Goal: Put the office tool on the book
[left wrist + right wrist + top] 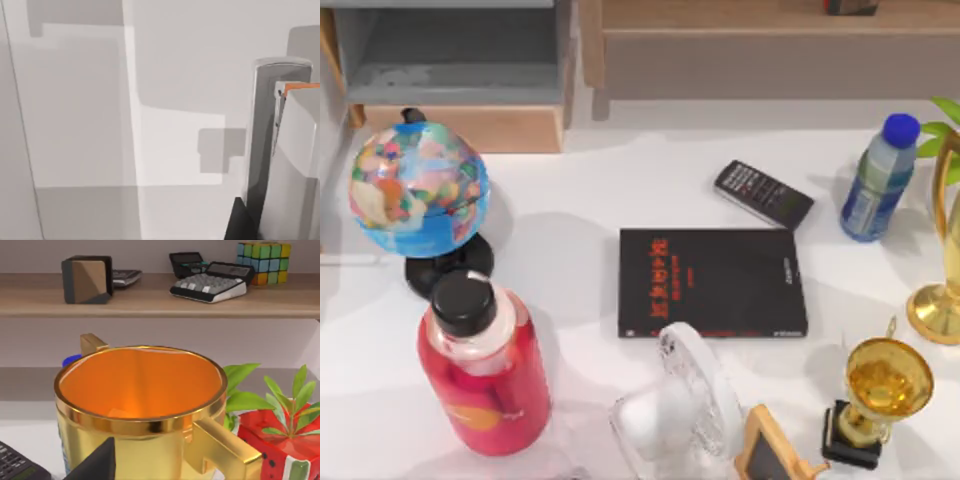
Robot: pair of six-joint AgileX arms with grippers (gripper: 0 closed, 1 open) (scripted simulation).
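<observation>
Right gripper (95,465): you get one dark wedge of it in the right wrist view, close against a gold trophy cup (140,405). I can't tell whether it's released or clenched. Nothing is visibly in its grasp.

Left gripper (240,222): a dark piece shows in the left wrist view next to a grey upright panel (262,150) with an orange edge, with plain white surfaces behind. I can't tell its state either.

Around the right wrist camera:
- The cup has an orange interior and a blocky handle.
- A corner of the calculator (17,465) is beside the cup.
- A blue cap (71,360) peeks out behind the cup.
- A leafy plant (280,400) sits in a red patterned pot (272,445).
- A wooden shelf (150,300) behind holds a dark cube (87,279), keyed desk devices (207,287) and a colour puzzle cube (263,262).

Top view, task items:
- The calculator (763,193) lies flat on the white table (580,200), upper right of centre and tilted.
- It is just off the book's upper right corner and not on the book.
- The book (712,282) lies flat at centre, black cover, red characters toward its left.

Top view, the rest:
- A water bottle (878,180) stands in the upper right.
- A tall gold trophy (945,250) is at the right edge.
- A small gold trophy (885,385) is in the lower right.
- A wood-framed blackboard (770,455) is at the bottom edge.
- A white fan (685,410) is at bottom centre, touching or overlapping the book's lower edge.
- A red bottle with a black cap (483,365) is in the lower left.
- A globe (418,190) is on the left.
</observation>
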